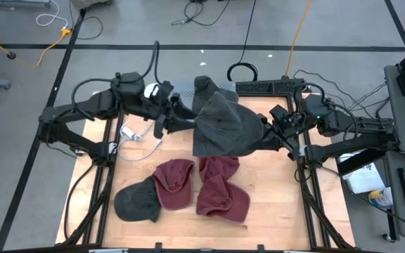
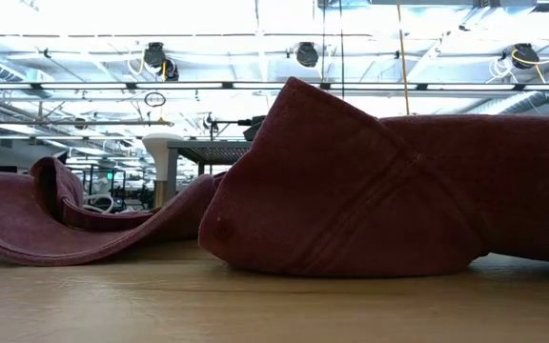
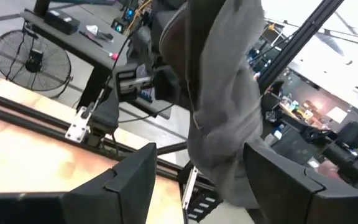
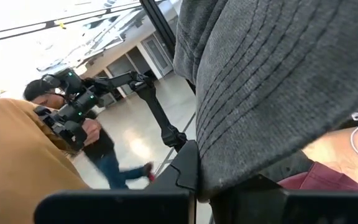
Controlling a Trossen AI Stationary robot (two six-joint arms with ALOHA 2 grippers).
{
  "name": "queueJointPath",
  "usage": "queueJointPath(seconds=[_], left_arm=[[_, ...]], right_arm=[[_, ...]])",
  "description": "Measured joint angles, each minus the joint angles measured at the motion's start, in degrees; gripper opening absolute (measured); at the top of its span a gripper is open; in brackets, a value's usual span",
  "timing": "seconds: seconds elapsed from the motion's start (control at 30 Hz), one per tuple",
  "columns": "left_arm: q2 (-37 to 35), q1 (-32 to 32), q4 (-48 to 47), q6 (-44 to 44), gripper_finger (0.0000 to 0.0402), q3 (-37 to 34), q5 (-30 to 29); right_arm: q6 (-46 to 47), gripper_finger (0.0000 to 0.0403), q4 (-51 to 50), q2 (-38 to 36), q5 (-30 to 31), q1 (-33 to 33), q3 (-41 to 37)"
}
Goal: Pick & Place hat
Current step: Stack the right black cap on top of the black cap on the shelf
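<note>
grey hat [image 1: 220, 126] aloft, table centre | right gripper [image 1: 264, 135] at 3 o'clock clamps it | left gripper [image 1: 178, 119] at 9 o'clock, fingers wide

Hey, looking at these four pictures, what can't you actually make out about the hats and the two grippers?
- Low view: the red hats fill the frame; both arms and the grey hat are unseen.
- Left wrist view: the left gripper stands open by the grey hat; contact is unclear.
- High view: the dark hat is partly under a red hat.

Robotics lab: ceiling trusses [image 2: 255, 86], floor cables [image 1: 209, 14].
</note>
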Motion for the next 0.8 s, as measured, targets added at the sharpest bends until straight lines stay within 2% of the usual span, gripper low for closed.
queueJointPath(seconds=[0.13, 0.27, 0.47, 0.6, 0.8], left_arm=[[1.0, -0.4, 4.4, -1.3, 0.0241, 0.0, 0.6], [1.7, -1.5, 7.8, -2.7, 0.0236, 0.0, 3.9], [2.1, -2.4, 7.2, -3.2, 0.0213, 0.0, 6.3], [2.0, -2.6, 8.7, -4.7, 0.0177, 0.0, 6.1], [1.9, -2.6, 15.6, -9.1, 0.0096, 0.0, 7.6]], right_arm=[[0.0, 0.0006, -0.4, 0.1, 0.0, 0.0, 0.0], [-0.2, 0.0006, -0.2, 0.1, 0.0, 0.0, 0.0], [-0.4, 0.0006, -0.4, 0.1, 0.0, 0.0, 0.0], [-0.4, 0.0006, -0.5, 0.1, 0.0, 0.0, 0.0], [-0.2, 0.0007, -1.5, 0.1, 0.5, 0.0, 0.0]])
